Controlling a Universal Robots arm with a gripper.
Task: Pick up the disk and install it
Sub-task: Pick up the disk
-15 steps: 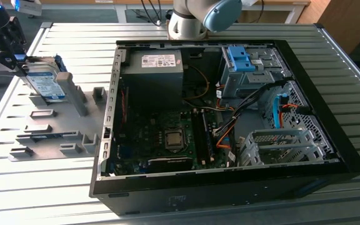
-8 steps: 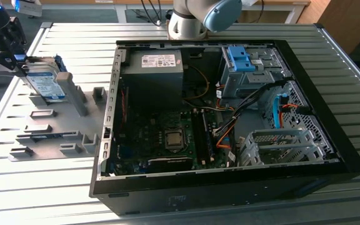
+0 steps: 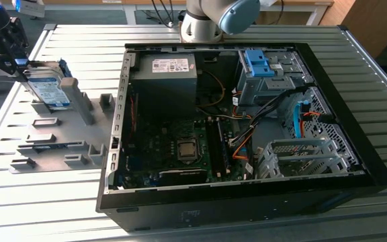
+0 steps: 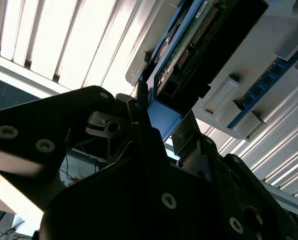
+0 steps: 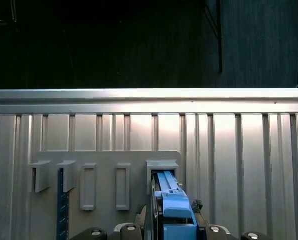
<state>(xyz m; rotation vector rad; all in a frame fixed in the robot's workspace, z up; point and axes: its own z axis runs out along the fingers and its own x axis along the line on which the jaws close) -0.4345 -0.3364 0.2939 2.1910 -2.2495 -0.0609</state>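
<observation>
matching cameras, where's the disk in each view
Exterior view: disk upright on the grey fixture, at the exterior view's left.
Second wrist view: disk in the fixture's end slot, circuit side showing.
First wrist view: disk edge-on at a fixture slot.
Shared landmark: the fixture.

There is one flat silver-grey disk with blue side rails [image 3: 46,91]. There is one grey plastic holder tray [image 3: 59,132], one big open black computer case [image 3: 247,206], and one black box with a white sticker [image 3: 163,91]. There is one bare blue plastic bracket [image 3: 257,63], one grey robot arm [image 3: 210,17] and one slatted metal worktop [image 3: 39,201].
</observation>
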